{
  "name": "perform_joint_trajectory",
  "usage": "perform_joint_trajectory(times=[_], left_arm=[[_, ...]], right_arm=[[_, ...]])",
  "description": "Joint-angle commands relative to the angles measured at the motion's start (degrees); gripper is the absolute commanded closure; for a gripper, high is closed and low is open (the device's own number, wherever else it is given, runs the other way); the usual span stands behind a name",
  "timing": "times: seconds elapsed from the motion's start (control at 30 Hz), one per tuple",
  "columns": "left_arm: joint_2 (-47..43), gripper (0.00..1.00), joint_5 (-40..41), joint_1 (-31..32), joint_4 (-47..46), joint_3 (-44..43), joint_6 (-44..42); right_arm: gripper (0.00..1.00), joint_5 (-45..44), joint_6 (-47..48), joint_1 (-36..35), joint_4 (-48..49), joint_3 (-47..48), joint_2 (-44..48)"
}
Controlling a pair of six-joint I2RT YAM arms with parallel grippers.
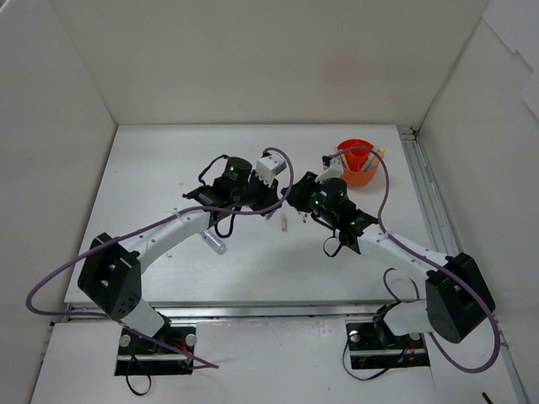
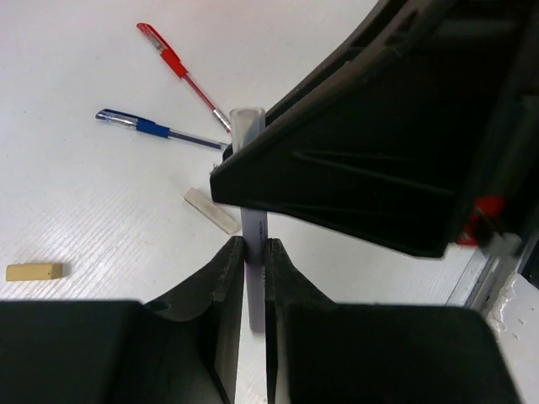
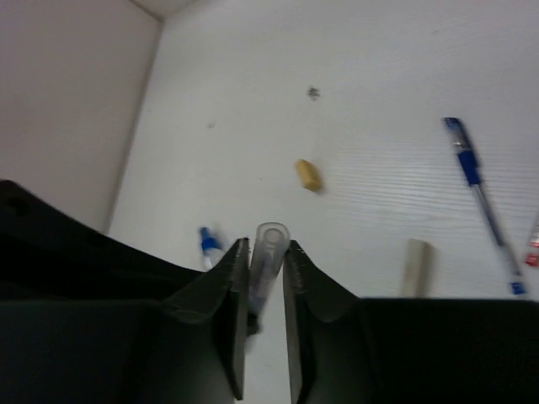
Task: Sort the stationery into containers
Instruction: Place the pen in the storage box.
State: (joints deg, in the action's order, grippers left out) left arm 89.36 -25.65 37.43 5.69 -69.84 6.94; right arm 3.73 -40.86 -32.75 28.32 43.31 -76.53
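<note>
orange pot (image 1: 362, 177): round, upright, far right of the table, slim items standing inside.
clear tube (image 2: 247, 126): slim, open-topped, held off the table.
red pen (image 2: 181, 66), blue pen (image 2: 156, 129): flat, tips converging.
beige stubs (image 2: 34, 271): lying flat, scattered.

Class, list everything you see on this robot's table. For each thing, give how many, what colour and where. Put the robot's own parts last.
table: one, white, under everything
orange pot: one, orange, far right of the table, slim items inside, too small to count
red pen: one, red, lying on the table
blue pen: one, blue, beside the red pen, tips close together
beige stub: one, beige, lying alone
pale stub: one, off-white, near the pen tips
blue-capped tube: one, pale with a blue end, beside the left arm
clear tube: one, clear, gripped by the left gripper
left gripper: one, black, shut on the clear tube
right gripper: one, black, closing on the clear tube
</note>
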Motion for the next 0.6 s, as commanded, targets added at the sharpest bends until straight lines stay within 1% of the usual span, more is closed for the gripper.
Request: perform_joint_trajectory(times=[0.0,0.03,0.07,0.1,0.13,0.2,0.23,0.27,0.3,0.33,0.37,0.47,0.57], left_arm=[[-2.3,1.00,-0.1,0.3,-3.5,-2.5,0.6],[-2.4,1.00,0.2,0.3,-3.7,-2.4,0.6],[-2.4,1.00,0.4,0.3,-3.8,-2.4,0.6],[-2.5,0.95,0.6,0.3,-4.0,-2.2,0.6],[-2.5,0.82,0.7,0.3,-4.2,-2.4,0.5],[-2.4,0.78,0.6,0.3,-3.7,-3.0,0.1],[-2.4,0.66,0.7,0.3,-3.3,-3.3,-0.1],[-2.6,0.55,0.8,0.3,-3.1,-3.5,-0.5],[-2.8,0.33,1.1,0.3,-3.0,-3.7,-0.8],[-3.0,0.01,1.6,0.3,-2.4,-3.8,-1.1],[-3.5,0.00,1.9,0.3,-2.4,-3.8,-1.7],[-4.7,0.00,4.8,0.3,-1.7,-3.7,-2.1],[-7.4,0.00,6.5,-1.0,-0.9,-1.6,-2.2]], right_arm=[[0.90,-1.8,-0.2,-0.6,5.8,3.3,0.6],[1.00,-2.1,0.3,-0.7,5.8,3.4,0.7],[1.00,-2.3,0.6,-0.6,5.9,3.5,0.9],[1.00,-2.4,1.0,-0.7,5.8,3.7,1.0],[1.00,-2.5,1.7,-0.6,5.8,3.8,1.2],[1.00,-3.5,2.4,-0.7,5.6,3.9,1.8],[1.00,-3.6,3.9,-0.6,5.3,4.1,2.0],[1.00,-6.3,4.8,-0.7,4.6,4.4,2.7],[1.00,-7.3,6.0,-0.6,3.7,4.8,3.0],[1.00,-8.5,8.2,-0.5,2.4,6.0,3.5],[1.00,-11.7,9.5,-0.6,-0.1,6.7,4.3],[1.00,-15.1,13.3,0.8,-1.5,8.0,5.7],[1.00,-17.5,17.0,4.5,-2.3,9.9,5.3]])
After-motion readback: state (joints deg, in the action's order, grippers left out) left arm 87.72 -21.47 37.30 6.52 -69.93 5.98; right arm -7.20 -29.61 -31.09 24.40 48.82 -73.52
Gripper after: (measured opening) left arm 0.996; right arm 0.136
